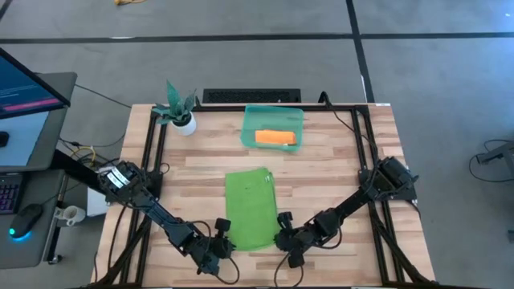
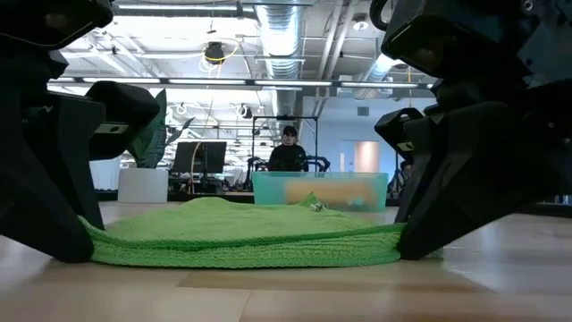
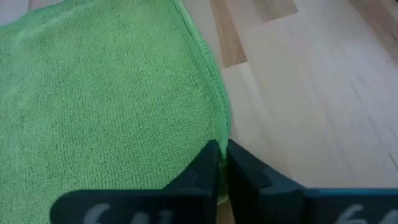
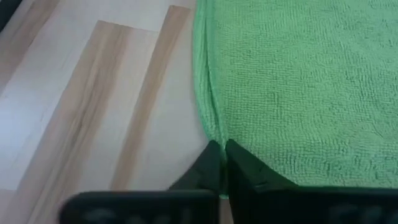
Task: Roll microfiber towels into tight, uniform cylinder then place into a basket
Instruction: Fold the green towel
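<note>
The green towel (image 1: pixel 250 208) lies flat on the tabletop (image 1: pixel 337 160), near its front edge. The left gripper (image 1: pixel 222 246) has its jaws pinched shut on the towel's near left corner, the right gripper (image 1: pixel 283 238) on the near right corner; both wrist views show fingers closed on the hem, hiding the corners themselves. Behind it, the orange towel (image 1: pixel 276 138) rests in the teal basket (image 1: pixel 271 114), its shape blurred through the plastic. A potted plant (image 1: pixel 178 111) stands left of the basket.
</note>
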`<state>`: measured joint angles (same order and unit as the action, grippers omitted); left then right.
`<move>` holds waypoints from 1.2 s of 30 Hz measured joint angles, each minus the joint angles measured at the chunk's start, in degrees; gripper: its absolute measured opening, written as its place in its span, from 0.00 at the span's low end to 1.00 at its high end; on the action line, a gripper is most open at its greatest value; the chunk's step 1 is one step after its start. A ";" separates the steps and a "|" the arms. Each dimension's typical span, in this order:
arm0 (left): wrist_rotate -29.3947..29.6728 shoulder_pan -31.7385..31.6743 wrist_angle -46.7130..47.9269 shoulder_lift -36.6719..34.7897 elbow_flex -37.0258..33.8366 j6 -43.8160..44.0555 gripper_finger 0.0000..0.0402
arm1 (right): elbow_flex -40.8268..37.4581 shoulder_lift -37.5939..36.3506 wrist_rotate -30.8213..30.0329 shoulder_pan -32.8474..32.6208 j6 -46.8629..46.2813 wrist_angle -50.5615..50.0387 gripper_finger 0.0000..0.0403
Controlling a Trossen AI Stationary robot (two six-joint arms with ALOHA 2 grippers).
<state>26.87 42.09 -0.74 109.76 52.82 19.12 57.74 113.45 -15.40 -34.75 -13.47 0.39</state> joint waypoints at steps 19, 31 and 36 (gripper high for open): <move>4.45 5.11 22.74 -4.06 15.04 1.31 0.00 | 13.56 -2.36 -1.12 -6.49 -3.08 -16.18 0.03; 13.85 7.34 36.87 -4.13 22.53 4.15 0.00 | 24.71 -2.47 -12.12 -9.41 -2.13 -33.33 0.02; 16.91 4.85 43.54 -3.74 22.51 9.26 0.00 | 25.05 -2.47 -14.79 -5.61 -2.46 -38.53 0.02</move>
<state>43.78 46.94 42.81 106.02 75.33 28.38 82.78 110.98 -30.19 -40.36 -15.94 -38.14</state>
